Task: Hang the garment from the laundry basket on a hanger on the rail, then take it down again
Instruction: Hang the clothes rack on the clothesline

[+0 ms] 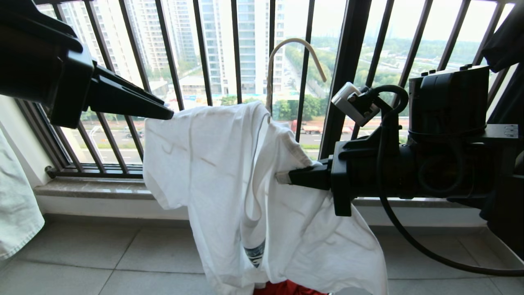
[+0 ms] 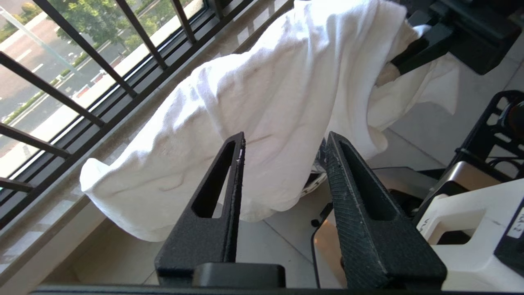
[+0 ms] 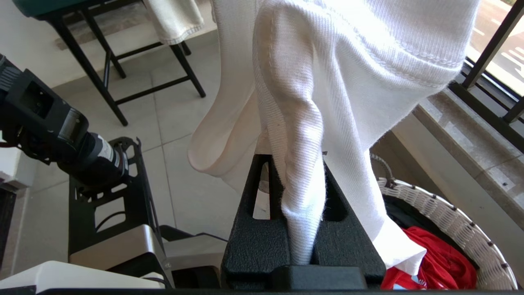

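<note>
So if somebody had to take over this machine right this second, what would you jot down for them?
Left claw: open, empty, at the T-shirt's shoulder.
Right claw: shut on the shirt's ribbed fabric, holding it up.
Hanger: inside the shirt, hook poking out above it, on nothing.
Laundry basket: below, red garment inside.
Done: shirt lifted, hanger in.
Left: hang it on the rail, take it down.

Nothing here reads cleanly. The garment (image 1: 229, 172) shows only a sliver of its dark blue print low between the folds, the white lettering too bunched up to make out. A small white label on the robot's body (image 2: 516, 223) carries dark marks, illegible.
</note>
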### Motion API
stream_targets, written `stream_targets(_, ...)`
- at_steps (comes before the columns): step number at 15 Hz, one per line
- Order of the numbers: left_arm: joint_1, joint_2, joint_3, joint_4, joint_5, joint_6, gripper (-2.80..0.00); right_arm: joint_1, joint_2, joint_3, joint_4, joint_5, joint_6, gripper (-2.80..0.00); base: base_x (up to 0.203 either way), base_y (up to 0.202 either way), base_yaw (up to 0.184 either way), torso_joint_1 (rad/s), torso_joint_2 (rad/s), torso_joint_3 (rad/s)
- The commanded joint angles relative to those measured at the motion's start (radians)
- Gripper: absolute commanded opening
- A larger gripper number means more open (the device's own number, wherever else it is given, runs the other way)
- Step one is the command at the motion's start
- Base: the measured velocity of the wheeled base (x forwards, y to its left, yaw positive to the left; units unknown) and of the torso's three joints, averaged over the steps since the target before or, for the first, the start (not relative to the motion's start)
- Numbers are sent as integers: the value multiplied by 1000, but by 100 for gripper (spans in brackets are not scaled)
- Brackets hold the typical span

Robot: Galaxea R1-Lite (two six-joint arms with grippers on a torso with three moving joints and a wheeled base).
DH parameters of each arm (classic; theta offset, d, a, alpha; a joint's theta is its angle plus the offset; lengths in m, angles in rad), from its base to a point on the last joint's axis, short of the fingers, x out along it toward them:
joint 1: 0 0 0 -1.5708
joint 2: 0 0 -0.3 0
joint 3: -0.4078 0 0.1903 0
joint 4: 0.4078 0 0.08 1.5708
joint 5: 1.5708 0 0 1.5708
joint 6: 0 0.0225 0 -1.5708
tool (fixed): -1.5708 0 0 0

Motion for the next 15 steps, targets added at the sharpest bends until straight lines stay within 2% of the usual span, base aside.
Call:
stream_targets(1,-6,6,-34,-18,-58,-98,0,-6,8,-1,-3,4,-1,-280,0,0,0,0,0,0)
stream_targets(4,-6,56,-34,-23,-63,-97,0,-8,8,1,0,41,0,-280,0,0,0,0,0,0)
stream_targets(9,-7,121,-35,-23,-72,-3,0,-39,1,12,1,163,-1,-280,0,0,0,0,0,0)
stream_targets(11,-7,118,-35,54,-158,77,0,-43,1,16,-1,190,-1,-280,0,0,0,0,0,0)
stream_targets(12,-7,110,-35,70,-186,96,0,-45,0,18,-1,199,-1,-280,0,0,0,0,0,0)
stream_targets(15,-7,102,-30,81,-234,103,0,-43,-20,33,-1,226,-2,-280,0,0,0,0,0,0)
